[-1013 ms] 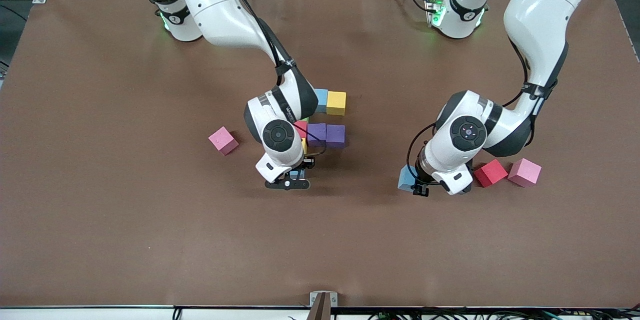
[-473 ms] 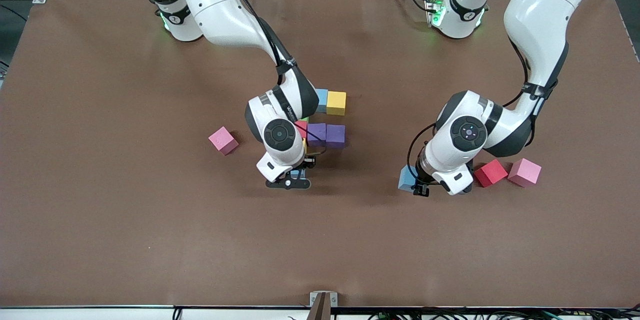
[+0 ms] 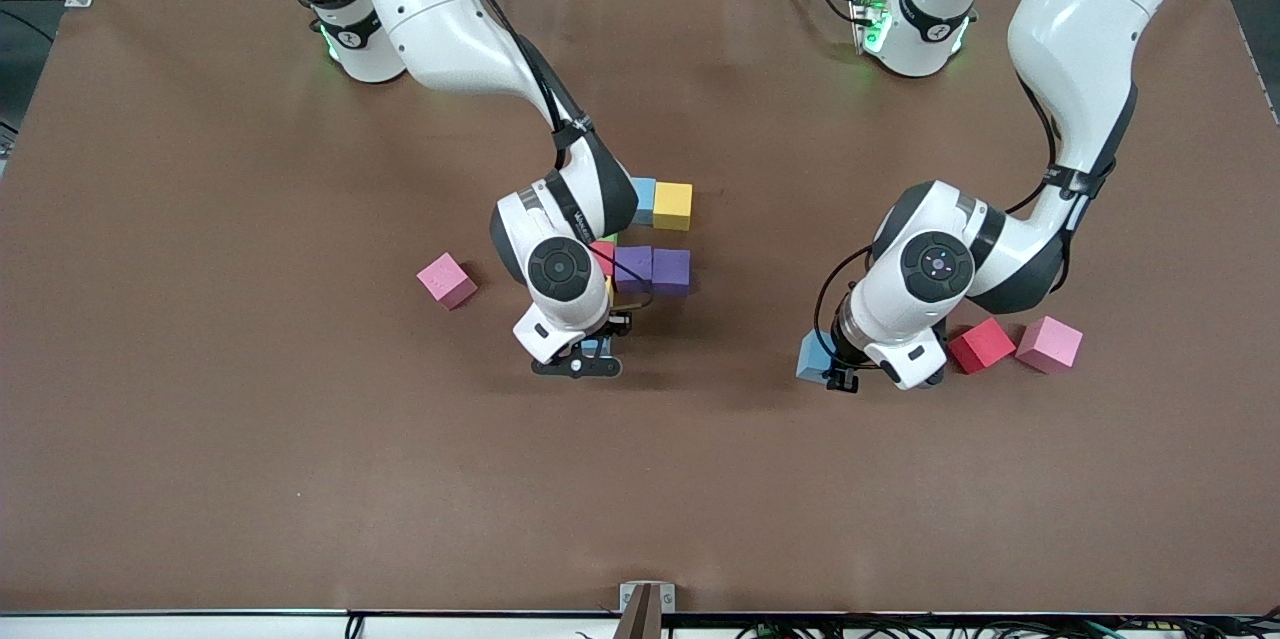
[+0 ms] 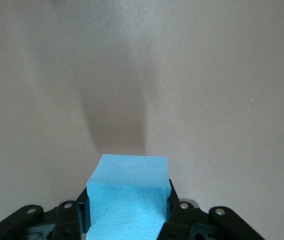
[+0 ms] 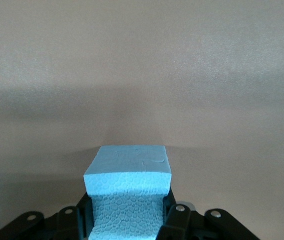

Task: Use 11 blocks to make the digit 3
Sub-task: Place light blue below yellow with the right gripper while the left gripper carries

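Holding a blue cube apiece, both grippers sit low in the middle band of the front view. Lowest in that frame, the right gripper (image 3: 580, 359) is clamped on a blue block (image 5: 128, 187) at the near edge of the growing figure; the right wrist view shows the foam pinched between the dark fingers with bare table ahead. At much the same height in the frame but toward its right, the left gripper (image 3: 838, 371) is likewise closed on a second blue block (image 3: 815, 356), well apart from the figure.

Just right of it lie a red block (image 3: 981, 345) and a pink cube (image 3: 1049, 344), side by side. Another pink cube (image 3: 446, 280) sits alone toward the frame's left.

Higher up, near centre frame, the partial digit 3 (image 3: 650, 239) shows two purple blocks (image 3: 652, 269) touching in a row, a red one (image 3: 602, 254) beside them half hidden by the right arm, and slivers of yellow and green under the wrist. Above those, a blue block (image 3: 643, 199) touches a yellow block (image 3: 672, 205).

By my reading the top and middle rows are largely laid and the bottom row is just starting. Both held blue cubes and the loose red one are still to be placed; the orange block is not visible.
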Controlling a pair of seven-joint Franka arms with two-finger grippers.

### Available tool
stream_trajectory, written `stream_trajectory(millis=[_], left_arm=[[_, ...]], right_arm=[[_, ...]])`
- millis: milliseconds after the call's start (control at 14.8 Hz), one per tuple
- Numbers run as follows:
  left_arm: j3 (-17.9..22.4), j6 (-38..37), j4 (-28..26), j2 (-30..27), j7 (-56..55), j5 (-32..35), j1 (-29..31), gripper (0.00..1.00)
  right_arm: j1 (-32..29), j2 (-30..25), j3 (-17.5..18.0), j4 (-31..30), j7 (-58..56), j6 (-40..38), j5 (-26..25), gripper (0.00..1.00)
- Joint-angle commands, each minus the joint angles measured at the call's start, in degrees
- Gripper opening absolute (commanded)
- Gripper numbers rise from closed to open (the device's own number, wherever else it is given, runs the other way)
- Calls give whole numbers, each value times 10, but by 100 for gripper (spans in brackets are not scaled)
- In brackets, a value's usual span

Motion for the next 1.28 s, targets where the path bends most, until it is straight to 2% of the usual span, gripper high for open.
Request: stream_trajectory(millis=[0,68,608,878,1148,1215], left_arm=[[0,-6,10,4,-6,15,-3,37],[0,-6,10,4,-6,15,-3,37],[0,-6,22,7,-11,15,-5,37],[3,-6,46,29,-35,13,-41,37],[7,-6,88,65,-93,12,-86,37],[20,-6,102,76,-112,12,-108,37]], right_arm=[[8,-19,1,-35,7,6,-4,96],[8,-19,-1,-35,6,4,-4,100],[7,-34,-6,-33,-2,-12,-16,100],[2,-67,-7,-30,-2,-28,-16,100],[-36,-115,-10,-34,-1,-74,-15,100],[-50,-126,-13,-34,-4,-81,-16,100]])
